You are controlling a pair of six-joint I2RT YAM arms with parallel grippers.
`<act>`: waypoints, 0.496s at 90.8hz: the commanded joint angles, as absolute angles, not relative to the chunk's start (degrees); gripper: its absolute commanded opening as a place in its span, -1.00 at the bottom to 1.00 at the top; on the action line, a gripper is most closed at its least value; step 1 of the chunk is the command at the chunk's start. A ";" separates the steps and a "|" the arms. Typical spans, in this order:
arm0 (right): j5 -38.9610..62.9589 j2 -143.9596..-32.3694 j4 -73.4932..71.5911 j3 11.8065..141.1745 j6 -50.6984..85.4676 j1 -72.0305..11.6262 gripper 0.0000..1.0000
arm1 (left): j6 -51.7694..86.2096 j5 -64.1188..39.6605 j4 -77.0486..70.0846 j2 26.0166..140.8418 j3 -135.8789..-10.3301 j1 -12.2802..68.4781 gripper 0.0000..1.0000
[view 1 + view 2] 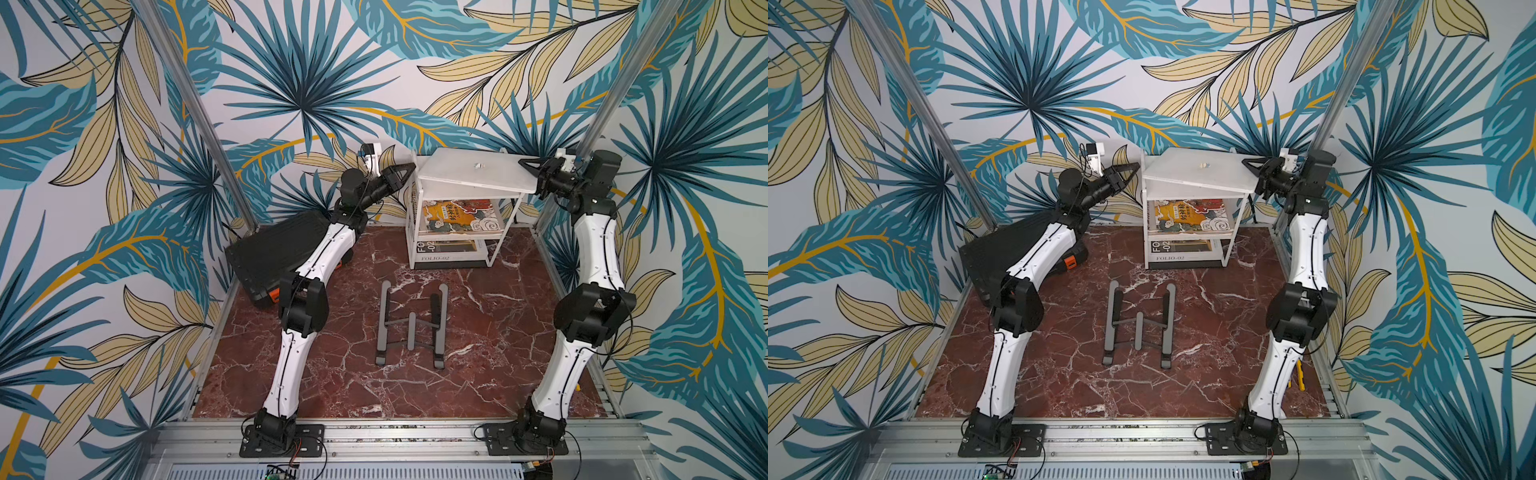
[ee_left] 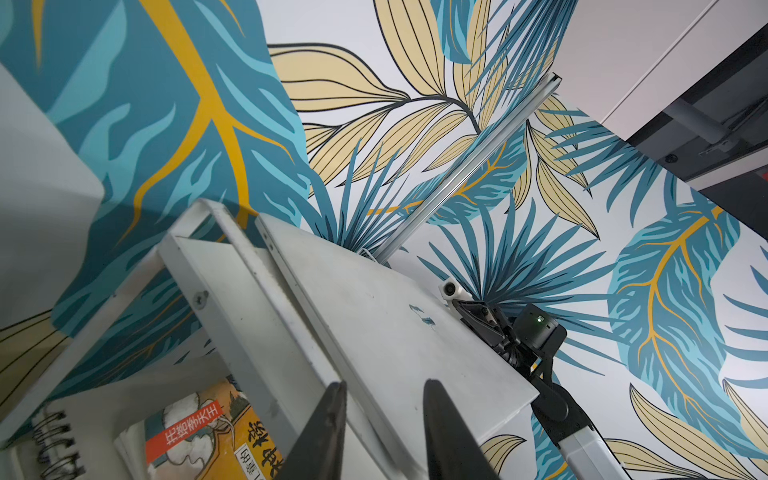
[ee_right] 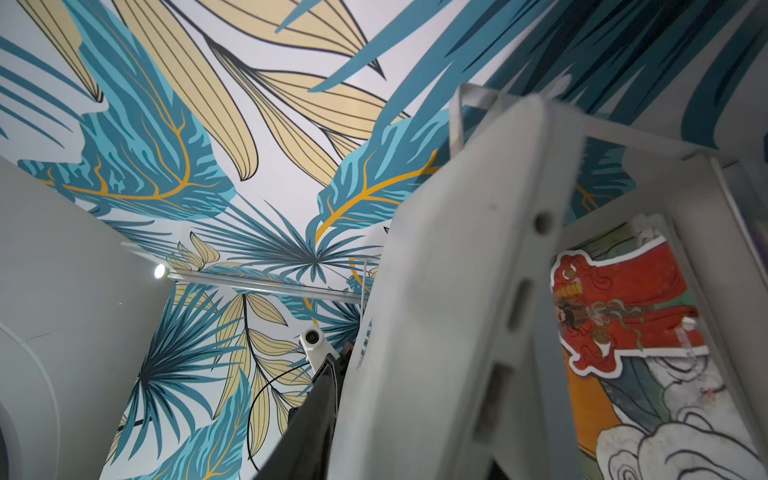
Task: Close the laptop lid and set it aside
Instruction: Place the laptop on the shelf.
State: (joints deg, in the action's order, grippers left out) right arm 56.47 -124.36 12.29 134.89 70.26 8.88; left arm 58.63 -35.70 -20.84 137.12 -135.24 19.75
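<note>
Noted the black case (image 1: 274, 249) at nine o'clock of the table (image 1: 498, 353), untouched. Found the left gripper (image 1: 410, 167) just beside the nine o'clock edge of the laptop (image 1: 478, 176), jaws part-way apart with a plain gap in the left wrist view, holding nothing for certain. Could not tell whether touching that edge or just clear of it.

Saw the laptop on top of the white rack (image 1: 457, 194) at twelve o'clock of the table, lid (image 1: 453, 166) already down, logo upward. Lay askew there, overhanging toward three o'clock; could not tell whether flat or tipped.

Found the right gripper (image 1: 526, 163) at that three o'clock edge, seemingly pinched onto the laptop, one finger laid over the lid.

Judged the closing done and the setting-aside nearly so. Called for a slow lowering of the three o'clock edge and a gentle push toward nine o'clock to end the overhang. Called also for the left gripper as a stop, and no letting go before a flat rest. Risked a slide off the rack otherwise.
</note>
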 commanded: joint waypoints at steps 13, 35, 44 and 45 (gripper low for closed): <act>56.13 -125.11 14.84 134.19 67.41 7.99 -0.21 | 58.02 -38.26 -20.35 133.78 -135.79 20.09 -0.26; 57.35 -123.60 18.16 133.52 64.70 8.72 0.09 | 58.19 -39.20 -20.44 133.51 -135.68 20.08 -0.24; 56.68 -123.85 21.94 136.46 63.13 9.37 0.14 | 58.01 -39.40 -20.42 133.35 -135.73 20.03 -0.23; 56.51 -123.89 22.53 136.87 62.85 9.43 0.15 | 58.01 -39.39 -20.41 133.34 -135.71 20.03 -0.23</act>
